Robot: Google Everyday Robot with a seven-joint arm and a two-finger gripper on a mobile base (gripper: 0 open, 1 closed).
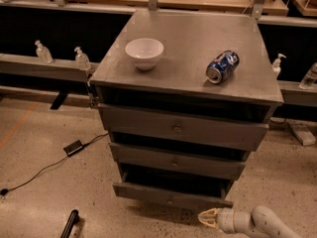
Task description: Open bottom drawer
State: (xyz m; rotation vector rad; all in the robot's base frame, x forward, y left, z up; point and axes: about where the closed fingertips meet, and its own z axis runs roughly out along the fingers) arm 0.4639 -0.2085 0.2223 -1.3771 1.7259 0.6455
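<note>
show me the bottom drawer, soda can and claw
bottom drawer (pixel 171 196), camera view, middle of its front
soda can (pixel 222 67), camera view, middle of its side
claw (pixel 204 218), camera view, its tip, below the drawer's right end

A white bowl (pixel 144 52) and a tipped blue can (pixel 222 67) sit well apart on the cabinet top (pixel 190 31), a black adapter (pixel 75 147) lying on the floor (pixel 39 125).

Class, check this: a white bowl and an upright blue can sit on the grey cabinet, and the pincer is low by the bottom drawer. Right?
One error: the camera view shows the blue can lying on its side, not upright. The white bowl does sit on the grey cabinet, and the pincer is low by the bottom drawer.
</note>
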